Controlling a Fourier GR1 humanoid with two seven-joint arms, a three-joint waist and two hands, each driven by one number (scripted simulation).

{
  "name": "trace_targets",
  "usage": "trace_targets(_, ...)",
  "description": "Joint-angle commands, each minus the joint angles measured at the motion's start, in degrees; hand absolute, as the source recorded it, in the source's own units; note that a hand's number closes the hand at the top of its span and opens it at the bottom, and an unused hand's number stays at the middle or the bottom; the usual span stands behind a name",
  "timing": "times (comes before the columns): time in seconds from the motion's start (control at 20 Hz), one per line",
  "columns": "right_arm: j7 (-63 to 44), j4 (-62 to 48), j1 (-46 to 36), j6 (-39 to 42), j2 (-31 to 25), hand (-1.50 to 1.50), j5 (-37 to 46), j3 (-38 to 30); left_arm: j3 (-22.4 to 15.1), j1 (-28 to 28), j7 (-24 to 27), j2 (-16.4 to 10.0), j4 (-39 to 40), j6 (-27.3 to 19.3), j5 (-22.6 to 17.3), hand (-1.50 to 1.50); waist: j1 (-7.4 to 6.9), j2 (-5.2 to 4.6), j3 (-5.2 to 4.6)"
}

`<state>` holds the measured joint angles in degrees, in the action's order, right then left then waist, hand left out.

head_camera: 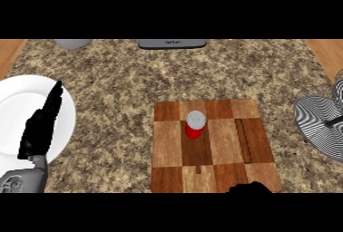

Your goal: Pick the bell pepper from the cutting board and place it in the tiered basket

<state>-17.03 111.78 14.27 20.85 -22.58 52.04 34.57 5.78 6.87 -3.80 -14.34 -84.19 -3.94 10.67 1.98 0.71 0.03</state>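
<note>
While the bell pepper (195,127) is standing mid cutting board (167,149), the right hand (251,188) is showing only at its near edge, open or closed I cannot tell. The left hand (41,124) is resting straight-fingered over the plate (17,104). I am judging a low wrap best before heading right to the tiered basket (315,120).

Light even, diffuse across counter (201,72); plate (17,108) glares plain white; left hand (41,127) reads flat black, shading lost.
</note>
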Motion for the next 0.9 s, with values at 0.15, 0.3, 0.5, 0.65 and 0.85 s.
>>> trace_targets(0.15,17.46,18.5,19.54,-10.62,-17.36,1.5,-5.66,-5.29,1.27,-1.4,-1.19,-1.62,-2.35,1.0,-0.69,0.0,0.92,0.09,0.07)
trace_targets(0.3,19.76,25.0,23.97,-15.61,-13.68,1.5,-12.68,-9.05,1.33,-3.48,0.95,-0.32,-2.12,0.0,-0.76,0.0,1.71,0.21,0.08)
trace_targets(0.5,23.06,32.61,26.51,-20.39,-12.21,1.5,-18.02,-16.71,1.34,-2.39,-0.72,-1.07,-2.42,0.03,-0.12,0.0,1.96,0.18,0.1)
trace_targets(0.65,25.6,36.34,27.88,-21.05,-11.69,1.5,-22.27,-20.29,2.08,-1.13,-0.45,-0.76,-1.71,0.03,-1.11,0.0,2.29,0.04,-0.01)
trace_targets(0.85,25.98,36.24,26.71,-22.66,-9.77,1.5,-26.04,-28.05,2.98,-0.68,-0.07,-2.7,-0.95,1.8,-1.74,0.0,1.29,-0.37,-0.07)
